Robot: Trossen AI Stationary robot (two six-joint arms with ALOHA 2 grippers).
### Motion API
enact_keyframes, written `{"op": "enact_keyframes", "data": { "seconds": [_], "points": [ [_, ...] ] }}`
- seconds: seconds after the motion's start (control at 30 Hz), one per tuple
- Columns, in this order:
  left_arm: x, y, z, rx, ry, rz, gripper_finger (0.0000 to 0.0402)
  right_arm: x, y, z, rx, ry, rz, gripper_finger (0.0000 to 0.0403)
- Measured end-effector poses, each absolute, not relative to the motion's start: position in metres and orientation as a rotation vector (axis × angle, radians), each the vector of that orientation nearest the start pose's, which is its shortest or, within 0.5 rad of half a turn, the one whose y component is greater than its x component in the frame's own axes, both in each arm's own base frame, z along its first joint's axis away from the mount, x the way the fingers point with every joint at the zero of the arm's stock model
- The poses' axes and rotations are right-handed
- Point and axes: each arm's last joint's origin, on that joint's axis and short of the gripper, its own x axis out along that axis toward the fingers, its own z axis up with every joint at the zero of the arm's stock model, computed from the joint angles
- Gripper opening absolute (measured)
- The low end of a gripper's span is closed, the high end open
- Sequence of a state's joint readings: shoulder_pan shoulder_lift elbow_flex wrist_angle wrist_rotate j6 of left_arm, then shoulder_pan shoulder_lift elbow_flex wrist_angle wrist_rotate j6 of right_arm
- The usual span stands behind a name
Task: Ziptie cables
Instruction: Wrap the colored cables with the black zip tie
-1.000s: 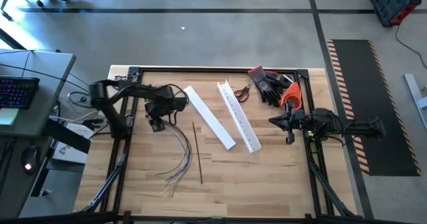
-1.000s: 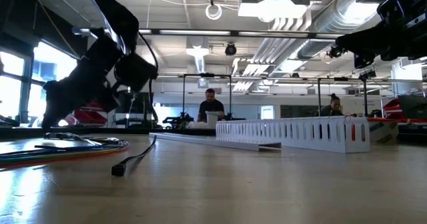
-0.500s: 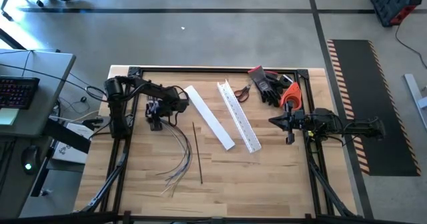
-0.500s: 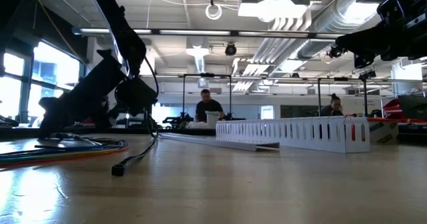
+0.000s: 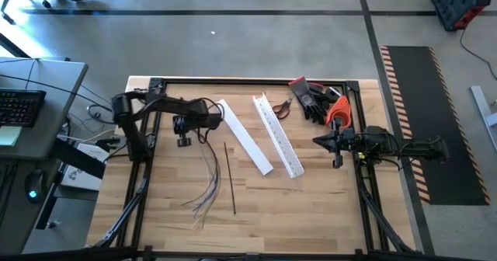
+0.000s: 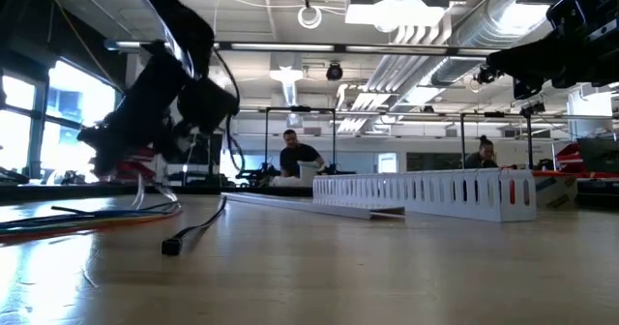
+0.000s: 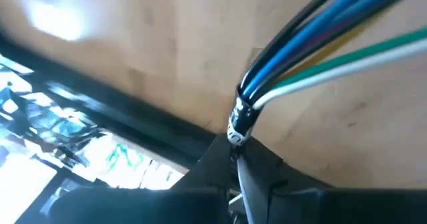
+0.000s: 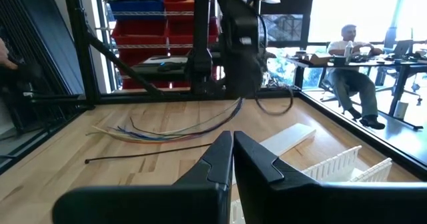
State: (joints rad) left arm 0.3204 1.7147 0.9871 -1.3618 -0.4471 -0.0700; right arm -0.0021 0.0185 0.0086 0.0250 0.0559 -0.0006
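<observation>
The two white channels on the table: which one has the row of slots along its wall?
The slotted channel lying nearer the right arm. The other channel, toward the left gripper and the cables, shows plain and flat.

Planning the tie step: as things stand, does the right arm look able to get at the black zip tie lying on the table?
Probably yes. The black zip tie lies flat on bare wood beside the cables, but the white channels lie between it and the right hand, so that arm would likely have to pass over them.
</observation>
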Motion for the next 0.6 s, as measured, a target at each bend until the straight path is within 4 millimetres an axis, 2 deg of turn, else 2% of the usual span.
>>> {"op": "enact_keyframes", "data": {
  "seconds": [0.17, 0.3, 0.43, 0.6],
  "points": [
    [0.225, 0.059, 0.205, 0.24, 1.976, 0.469, 0.0, 0.098, -0.002, 0.167, 0.0, -0.014, -0.058, 0.0],
    [0.23, 0.033, 0.228, 0.454, 1.907, 0.382, 0.0, 0.098, -0.002, 0.167, 0.0, -0.015, -0.058, 0.0],
    [0.24, 0.004, 0.243, 0.758, 1.838, 0.206, 0.0, 0.098, -0.002, 0.167, 0.0, -0.014, -0.058, 0.0],
    [0.251, -0.038, 0.258, 1.17, 1.748, -0.128, 0.0, 0.098, -0.002, 0.167, 0.0, -0.015, -0.058, 0.0]
  ]
}}
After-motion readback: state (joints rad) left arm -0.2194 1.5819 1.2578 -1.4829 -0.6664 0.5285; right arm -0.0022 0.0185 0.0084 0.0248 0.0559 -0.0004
